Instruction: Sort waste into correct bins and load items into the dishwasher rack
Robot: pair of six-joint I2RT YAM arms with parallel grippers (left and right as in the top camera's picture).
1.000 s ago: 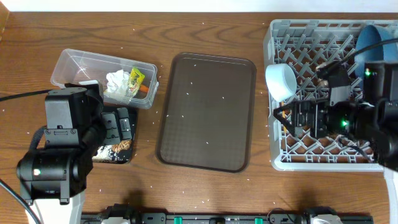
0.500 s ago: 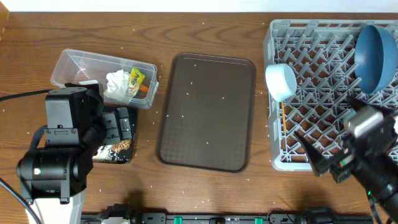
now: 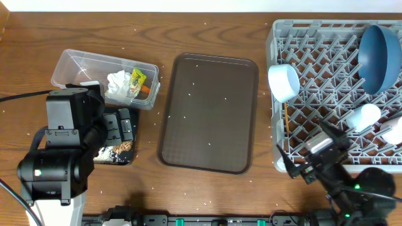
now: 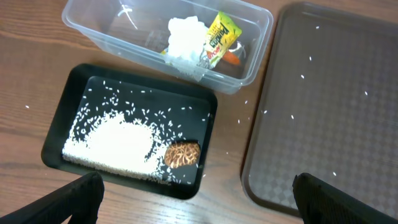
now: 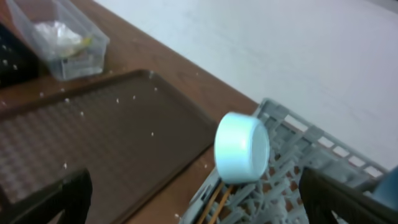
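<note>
The clear tub (image 3: pixel 75 66) holds the white tissue (image 3: pixel 117 81), the green-yellow wrapper (image 3: pixel 138 78) and the carrot (image 3: pixel 146 90). In the left wrist view, the black tray (image 4: pixel 65 127) holds rice (image 4: pixel 115 142) and the brown lump (image 4: pixel 181 154). The grey rack (image 3: pixel 314 56) holds the dark blue dish (image 3: pixel 379 50), the white bowl (image 3: pixel 284 81) and two small pale cups (image 3: pixel 364 116) lying on their sides. My left gripper (image 4: pixel 198 185) is open and empty above the black tray's near edge. My right gripper (image 3: pixel 298 168) is open and empty at the rack's front left corner.
The brown serving tray (image 3: pixel 210 113) lies in the middle with a few rice grains on it. Thin orange sticks (image 3: pixel 286 122) lie in the rack under the bowl. Rice grains are scattered over the wooden table. My left arm covers most of the black tray in the overhead view.
My right arm has pulled back from over the rack to its front left corner. The two small cups on the rack now show. The left arm has not moved.
</note>
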